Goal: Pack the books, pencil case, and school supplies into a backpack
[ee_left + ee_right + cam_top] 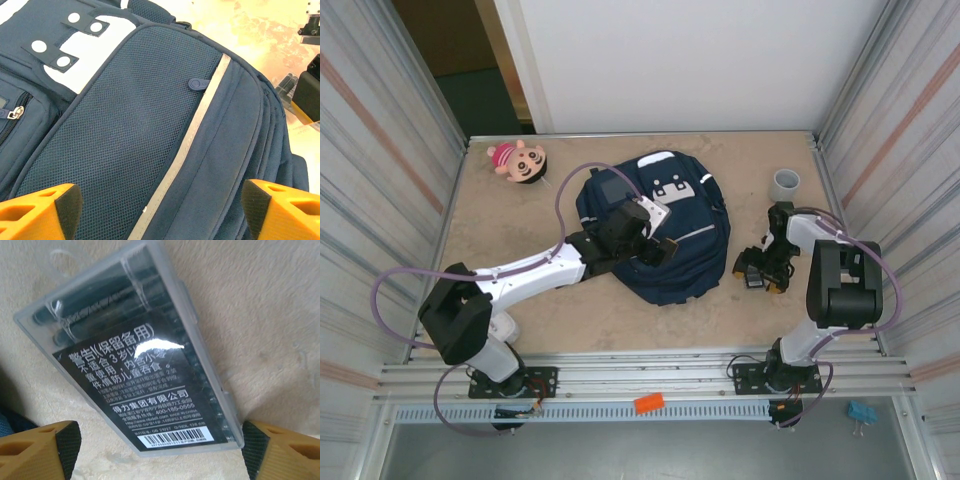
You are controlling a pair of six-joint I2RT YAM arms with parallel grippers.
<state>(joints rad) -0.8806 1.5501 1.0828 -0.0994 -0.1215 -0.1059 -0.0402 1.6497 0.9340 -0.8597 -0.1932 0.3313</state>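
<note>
1. Right end effector hangs spread above the flat dark box, one finger on either side of its near end, gripping nothing.
2. That box lies flat on the desk, right of the backpack.
3. Left end effector, also spread and empty, hovers over the backpack's mesh pocket.
4. Judgement: square the wrist to the skewed box, lower, and close across its narrow width, because the glossy plastic may slip.

— What encloses the table?
— A ribbed metal left wall, a matching right wall, and a plain white panel at the back.
— And the surface?
— Mottled beige, evenly lit. Aluminium rails run along the near edge. A dark opening shows beyond the far left corner.
</note>
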